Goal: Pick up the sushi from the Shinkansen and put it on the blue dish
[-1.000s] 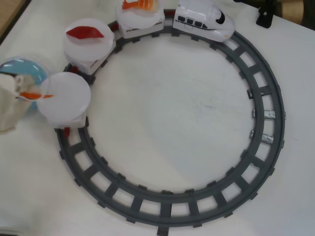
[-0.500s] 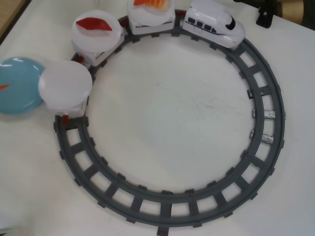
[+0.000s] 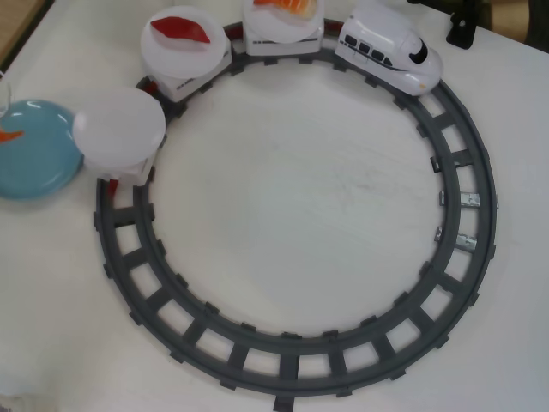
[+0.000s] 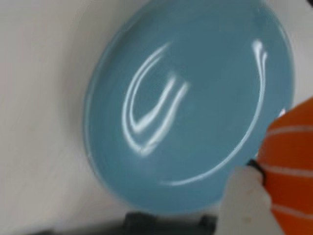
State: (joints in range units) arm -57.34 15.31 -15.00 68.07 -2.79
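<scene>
The light blue dish (image 3: 39,159) lies at the left edge of the overhead view and fills the wrist view (image 4: 190,98). The orange sushi with thin white stripes (image 4: 291,161) hangs close to the wrist camera, over the dish's rim, pressed against a white finger (image 4: 247,196). My gripper (image 4: 268,182) is shut on it. In the overhead view only a sliver of the sushi (image 3: 9,135) shows over the dish; the gripper is cut off there. The white Shinkansen (image 3: 390,50) stands on the track at the top right, pulling cars with round white plates.
A grey circular track (image 3: 292,360) rings the table. One car's plate (image 3: 182,47) carries a dark red piece (image 3: 180,30), another a shrimp (image 3: 292,7). The last white plate (image 3: 120,127) is bare and overlaps the dish's edge in the overhead view. A black object (image 3: 463,30) stands top right.
</scene>
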